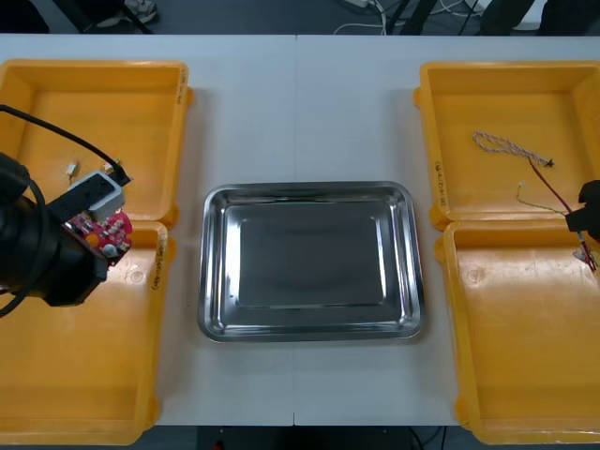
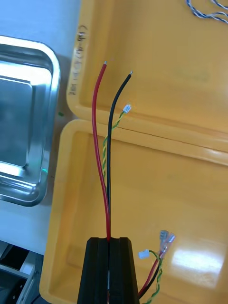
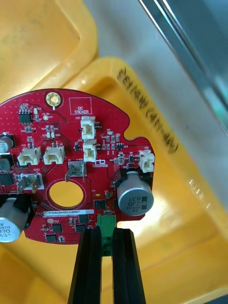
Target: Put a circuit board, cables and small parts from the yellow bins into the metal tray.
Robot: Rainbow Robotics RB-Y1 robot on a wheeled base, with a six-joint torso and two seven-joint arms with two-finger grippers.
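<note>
The left gripper (image 3: 107, 237) hangs over the seam between the two left yellow plastic bins (image 1: 141, 94), its fingers clamped on the edge of a round red circuit board (image 3: 80, 161). On the white tabletop (image 1: 300, 112), the shiny metal tray (image 1: 309, 253) holds nothing yet. The right gripper (image 2: 109, 247) pinches a red and black cable (image 2: 107, 142) above the near right bin (image 1: 525, 356). A twisted blue and white cable (image 1: 502, 145) lies in the far one. Every delivery remains.

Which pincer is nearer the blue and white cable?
Right. The right pincer, gripping red and black cables, hangs beside the bin holding the twisted cable; the left pincer, gripping the circuit board, is beyond the tray.
</note>
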